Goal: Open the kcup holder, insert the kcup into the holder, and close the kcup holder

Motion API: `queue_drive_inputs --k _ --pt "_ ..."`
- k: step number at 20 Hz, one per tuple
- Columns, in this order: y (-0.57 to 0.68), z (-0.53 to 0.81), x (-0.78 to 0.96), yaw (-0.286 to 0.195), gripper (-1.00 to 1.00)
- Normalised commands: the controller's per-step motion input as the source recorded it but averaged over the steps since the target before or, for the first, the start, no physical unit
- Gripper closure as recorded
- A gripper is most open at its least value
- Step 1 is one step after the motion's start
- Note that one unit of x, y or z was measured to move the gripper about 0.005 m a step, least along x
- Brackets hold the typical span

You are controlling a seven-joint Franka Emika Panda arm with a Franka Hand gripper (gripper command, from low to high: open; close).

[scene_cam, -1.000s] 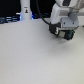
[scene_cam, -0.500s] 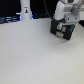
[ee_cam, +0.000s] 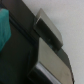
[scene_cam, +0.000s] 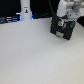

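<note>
Kcup holder: small, dark, boxy unit on white table, beneath the arm; gripper state cannot be told.

The gripper sits right against the kcup holder, whose black body blocks any way straight below it. Towards the exterior view's left of the gripper, the white table lies open and wide. Farther left, behind, a white robot arm's column stands well apart.
</note>
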Motion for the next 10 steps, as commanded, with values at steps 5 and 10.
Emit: queue_drive_inputs --k 5,10 --pt "0.05 0.92 0.35 0.008 -1.00" --pt "0.00 0.06 0.08 0.005 -1.00"
